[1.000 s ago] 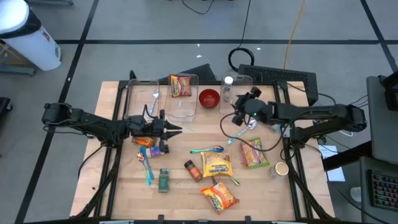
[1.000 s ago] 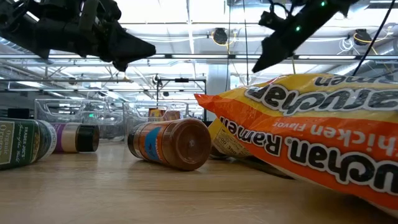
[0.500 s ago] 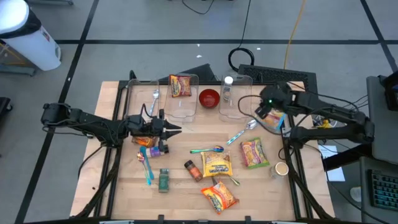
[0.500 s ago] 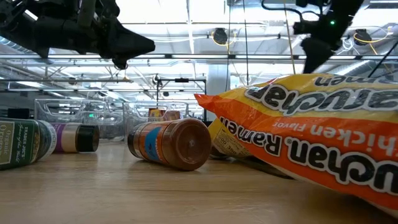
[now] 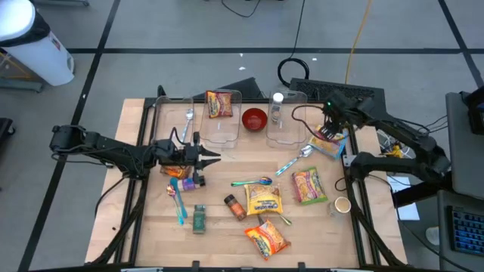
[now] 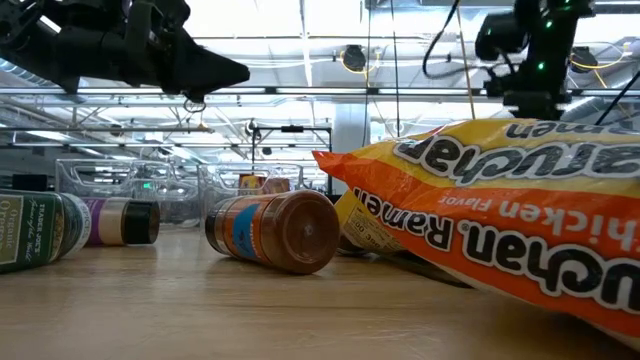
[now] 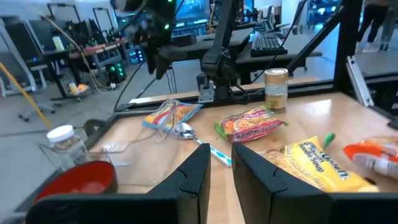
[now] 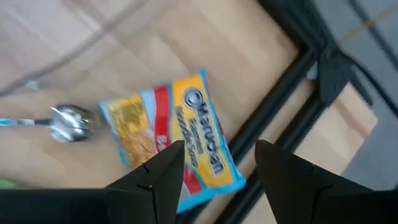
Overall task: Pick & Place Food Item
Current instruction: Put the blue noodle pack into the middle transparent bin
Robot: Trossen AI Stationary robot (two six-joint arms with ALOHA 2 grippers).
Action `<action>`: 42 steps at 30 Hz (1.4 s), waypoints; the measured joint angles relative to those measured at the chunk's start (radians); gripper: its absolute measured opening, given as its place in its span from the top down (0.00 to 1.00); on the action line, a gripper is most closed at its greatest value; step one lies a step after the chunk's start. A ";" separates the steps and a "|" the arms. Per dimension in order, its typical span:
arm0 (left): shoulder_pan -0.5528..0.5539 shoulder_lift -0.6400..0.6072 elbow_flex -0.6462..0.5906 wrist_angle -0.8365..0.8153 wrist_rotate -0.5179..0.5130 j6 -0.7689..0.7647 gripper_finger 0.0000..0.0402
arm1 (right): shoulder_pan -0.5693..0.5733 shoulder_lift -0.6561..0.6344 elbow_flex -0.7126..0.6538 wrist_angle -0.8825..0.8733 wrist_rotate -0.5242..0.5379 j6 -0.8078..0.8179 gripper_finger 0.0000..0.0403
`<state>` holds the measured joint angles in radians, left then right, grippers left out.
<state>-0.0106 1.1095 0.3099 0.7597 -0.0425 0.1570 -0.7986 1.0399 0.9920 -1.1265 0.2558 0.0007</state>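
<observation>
Surface strewn with packets, jars and spoons, as the right arm, which a second ago reached toward the middle near the blue-handled spoon, has swung back to the right-hand edge. The right claw now hovers above a blue-and-yellow noodle packet lying flat by the frame rail, jaws parted and empty, suggesting a pick is next. The left claw has not moved, fingers narrowly apart with nothing visibly between them, above the surface's left-centre near the clear bins.
</observation>
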 joint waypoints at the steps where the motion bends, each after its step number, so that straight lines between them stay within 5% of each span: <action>1: 0.003 0.000 0.000 0.000 0.000 0.018 0.82 | -0.022 0.019 0.000 -0.006 0.001 -0.009 0.54; 6: 0.041 0.000 0.007 -0.001 0.015 0.051 0.82 | -0.108 0.130 0.000 -0.036 0.001 -0.064 0.54; 18: 0.160 0.000 0.010 0.003 0.253 0.063 0.82 | -0.110 0.318 -0.006 -0.084 0.005 -0.036 0.54; 34: 0.182 0.000 0.011 0.001 0.312 0.054 0.82 | -0.108 0.451 -0.046 -0.011 0.005 0.027 0.54; 42: 0.182 0.000 0.011 0.000 0.312 0.048 0.82 | -0.108 0.493 -0.046 0.006 0.003 0.030 0.65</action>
<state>0.1719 1.1095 0.3210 0.7597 0.2695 0.2050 -0.9070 1.5332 0.9459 -1.1207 0.2590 0.0310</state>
